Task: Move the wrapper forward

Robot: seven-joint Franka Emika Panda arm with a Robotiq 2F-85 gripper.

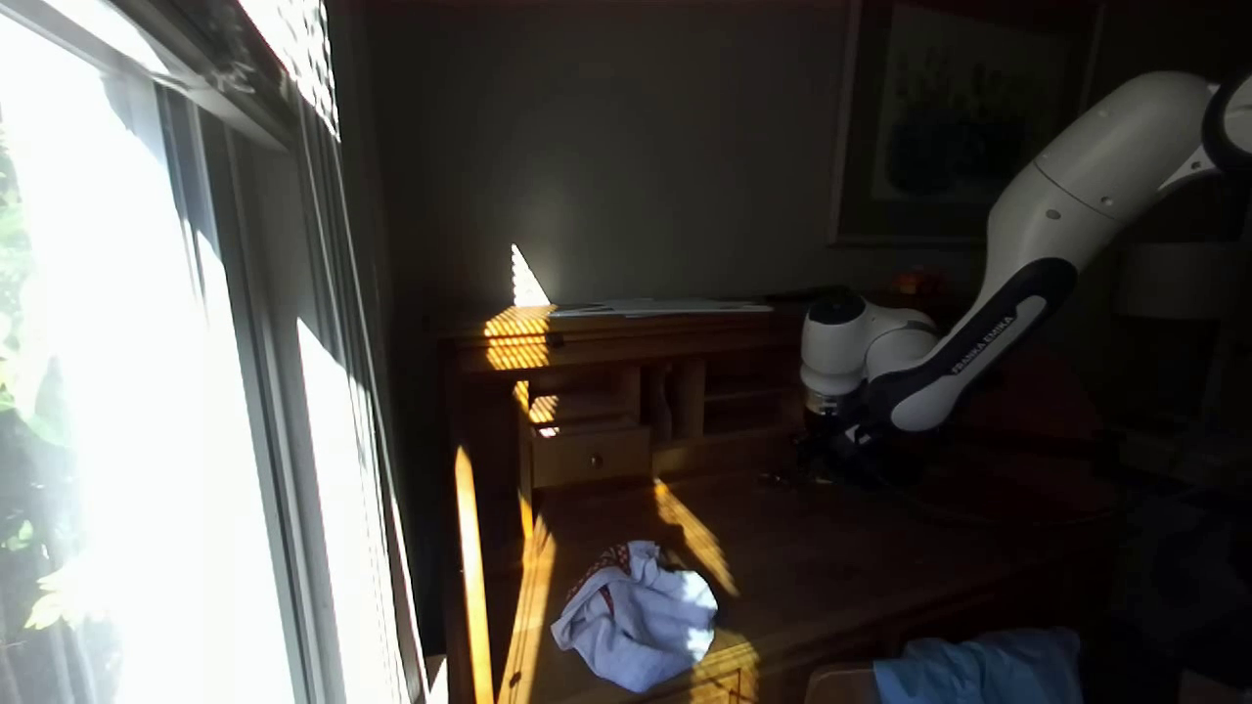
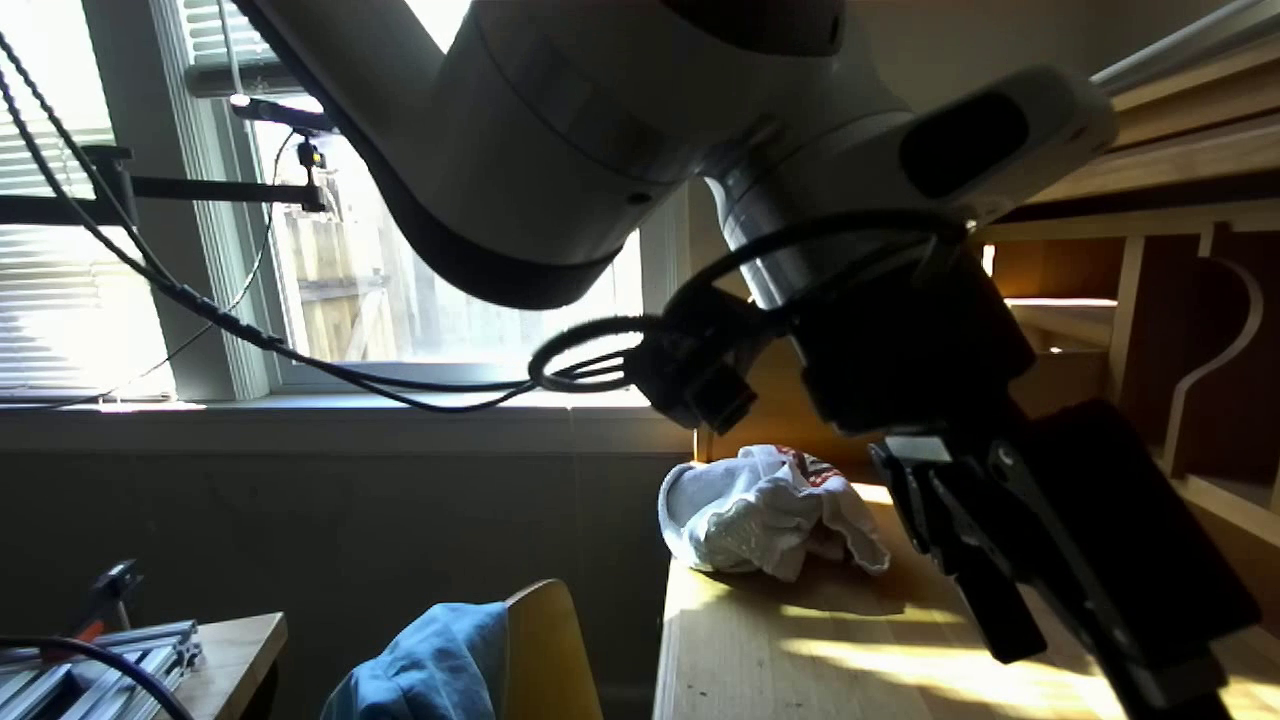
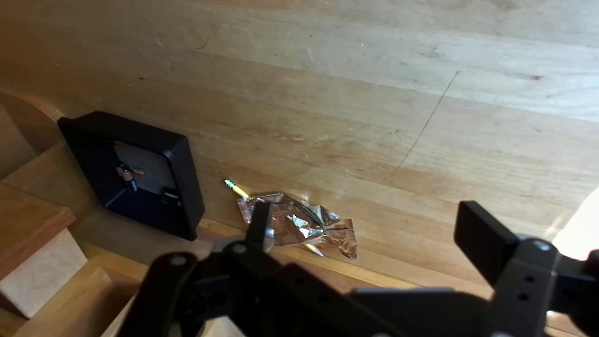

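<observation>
worktop (image 3: pixel 327 117): wood, sunlit in patches. upon it: one coppery wrapper (image 3: pixel 292 224), over a yellow pencil (image 3: pixel 237 188), near a black tray (image 3: pixel 135 130); one crumpled white cloth (image 1: pixel 636 616). my end effector (image 3: pixel 364 223): released, spread wide. room: bright window (image 1: pixel 137 391), framed picture (image 1: pixel 963 127) on wall (image 1: pixel 626 147), chair (image 2: pixel 555 650) draped with blue fabric (image 2: pixel 430 660).

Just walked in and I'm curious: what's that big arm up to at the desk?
A robot arm hangs over the desk, its gripper open and holding nothing. In the wrist view, a shiny wrapper lies on the desk over a yellow pencil. The wrapper is meant to be moved forward, but isn't gripped yet.
</observation>
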